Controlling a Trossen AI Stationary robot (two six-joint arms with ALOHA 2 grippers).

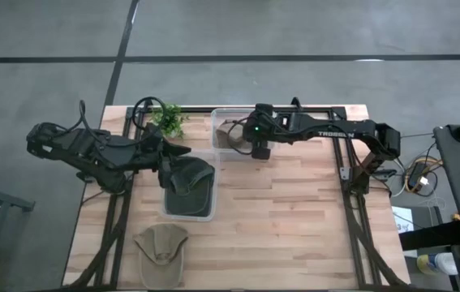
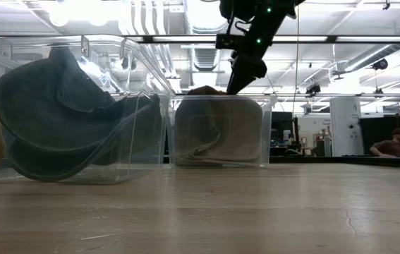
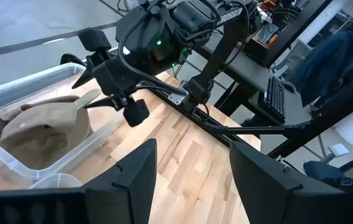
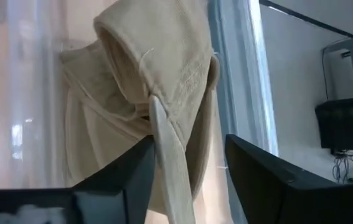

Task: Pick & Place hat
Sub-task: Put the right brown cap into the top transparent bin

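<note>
A beige hat (image 1: pixel 231 136) lies crumpled in the clear far bin (image 1: pixel 217 122), its crown (image 2: pixel 203 90) peeking above the rim. My right gripper (image 3: pixel 111 93) hangs open just above that bin, over the hat (image 4: pixel 157 68). In the right wrist view the hat's strap (image 4: pixel 167 149) shows between the fingers; I see no touch. A dark green hat (image 1: pixel 189 185) fills the clear near bin (image 1: pixel 210 212). My left gripper (image 1: pixel 169 162) hovers open over that bin's far end. A khaki hat (image 1: pixel 161 243) rests flat on the table near the front edge.
A small green plant (image 1: pixel 167 119) stands at the far edge, left of the far bin. Black frame rails (image 1: pixel 345 162) run along both sides of the wooden table. Bare wood lies to the right of both bins. A person (image 2: pixel 394 144) sits in the room beyond the table.
</note>
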